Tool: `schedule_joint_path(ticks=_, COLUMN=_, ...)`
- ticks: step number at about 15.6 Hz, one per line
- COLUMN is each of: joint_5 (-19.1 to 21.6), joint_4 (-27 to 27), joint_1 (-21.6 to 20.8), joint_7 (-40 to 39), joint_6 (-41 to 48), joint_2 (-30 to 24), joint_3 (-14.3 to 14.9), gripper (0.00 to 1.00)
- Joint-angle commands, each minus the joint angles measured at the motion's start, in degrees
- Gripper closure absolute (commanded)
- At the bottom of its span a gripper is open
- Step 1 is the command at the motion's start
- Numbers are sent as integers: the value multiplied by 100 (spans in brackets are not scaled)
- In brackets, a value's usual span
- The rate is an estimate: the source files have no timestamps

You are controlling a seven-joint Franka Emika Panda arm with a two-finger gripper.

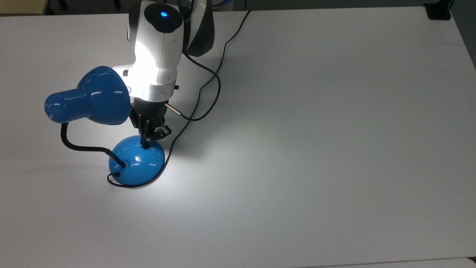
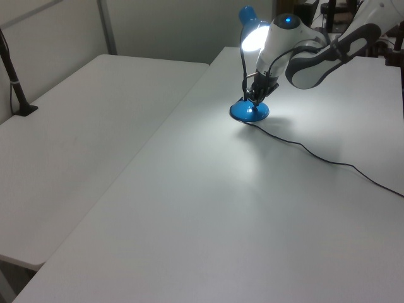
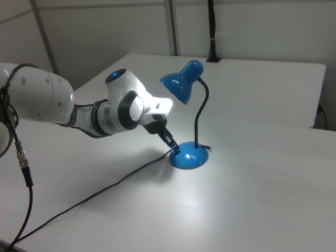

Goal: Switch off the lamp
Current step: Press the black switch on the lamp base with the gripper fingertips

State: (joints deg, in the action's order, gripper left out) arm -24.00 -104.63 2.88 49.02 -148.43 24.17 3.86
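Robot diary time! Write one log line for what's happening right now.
gripper: shut, tip on the switch spot | lamp: lit | lamp base: on table | step: pressing switch, not off yet

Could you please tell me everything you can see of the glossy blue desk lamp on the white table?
The glossy blue desk lamp stands upright on the white table, lit, throwing a bright pool across the tabletop. Its bell-shaped shade tilts downward on a bent black neck rising from a domed round base. A black cord leaves the base and trails over the table. The black gripper has its tip on the dome's top, covering the switch spot.
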Motion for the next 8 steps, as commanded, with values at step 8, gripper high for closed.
schedule_joint_path(ticks=8, joint_5=-666, joint_4=-294, joint_1=-95, joint_7=406, joint_6=-63, joint_2=158, joint_3=9, gripper=100)
